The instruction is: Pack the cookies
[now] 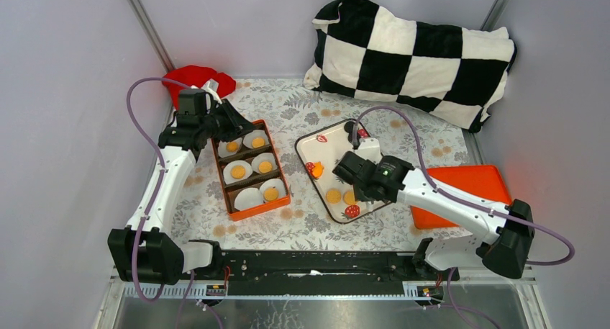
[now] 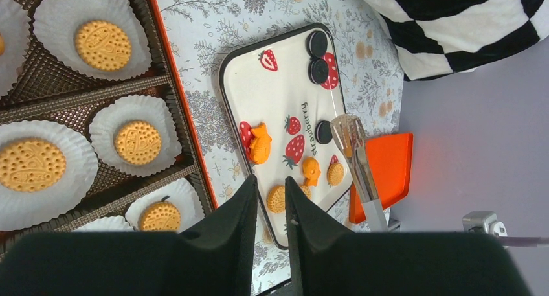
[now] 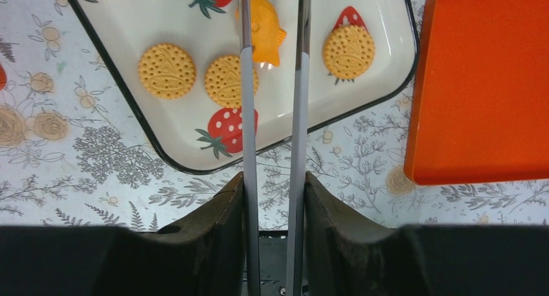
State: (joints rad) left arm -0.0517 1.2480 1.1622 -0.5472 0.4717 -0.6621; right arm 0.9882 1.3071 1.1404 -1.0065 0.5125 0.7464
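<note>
Several cookies lie on the white strawberry tray [image 1: 327, 152]: round golden ones [image 3: 166, 70], a fish-shaped orange piece [image 3: 267, 21] and black ones [image 2: 317, 43] at the far end. More golden cookies [image 2: 102, 45] sit in white paper cups in the orange box [image 1: 259, 209]. My right gripper [image 3: 272, 179] is partly open around metal tongs [image 3: 299, 82] held over the tray; their tips [image 2: 347, 124] hang near a black cookie [image 2: 324, 132]. My left gripper [image 2: 270, 186] is slightly open and empty, above the box's far end [image 1: 234, 120].
A flat orange lid [image 1: 460, 188] lies right of the tray. A black-and-white checked pillow [image 1: 410, 52] lies at the back right. A red cloth [image 1: 194, 78] lies at the back left. Grey walls close in on both sides.
</note>
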